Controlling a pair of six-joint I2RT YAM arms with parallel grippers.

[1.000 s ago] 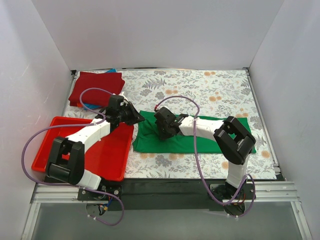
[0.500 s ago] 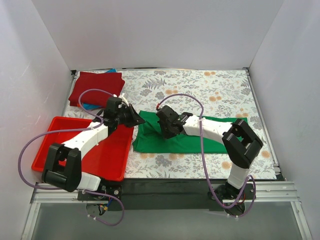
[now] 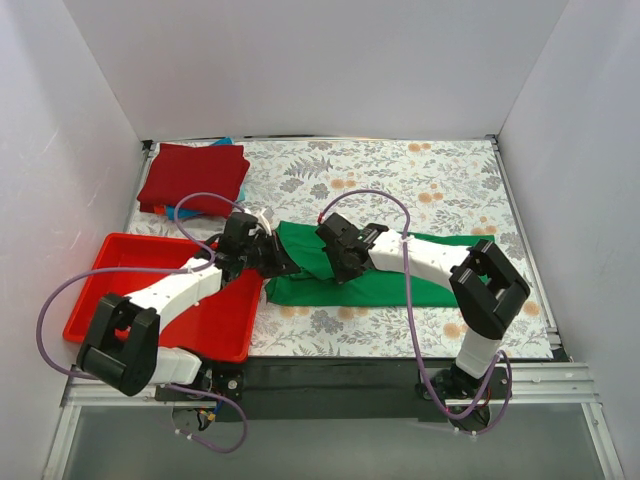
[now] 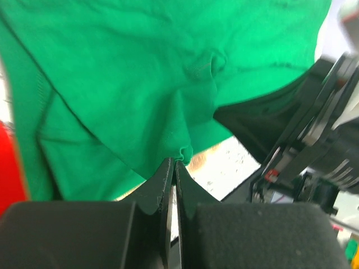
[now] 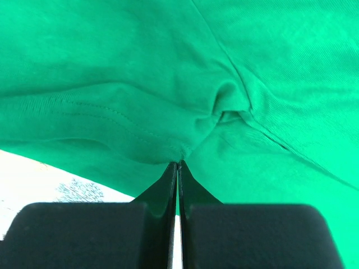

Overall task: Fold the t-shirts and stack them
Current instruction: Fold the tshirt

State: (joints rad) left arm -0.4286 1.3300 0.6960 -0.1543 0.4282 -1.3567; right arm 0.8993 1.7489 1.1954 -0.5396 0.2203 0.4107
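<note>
At the back left of the floral counter (image 3: 420, 190), behind a red tray (image 3: 215, 325), a folded dark red shirt (image 3: 192, 175) lies on a blue-teal shirt (image 3: 183, 212) that shows only as an edge. Just right of the tray, the left tool (image 3: 272, 260) is pressed together on a pucker at the left end of the green shirt (image 3: 340, 292). The right tool (image 3: 345, 262), close beside it, pinches a gathered ridge of the same cloth, which stretches rightward across the counter's middle. A clean fold likely needs both tools moving together at even height, carrying that end over so edges meet without bunching.
</note>
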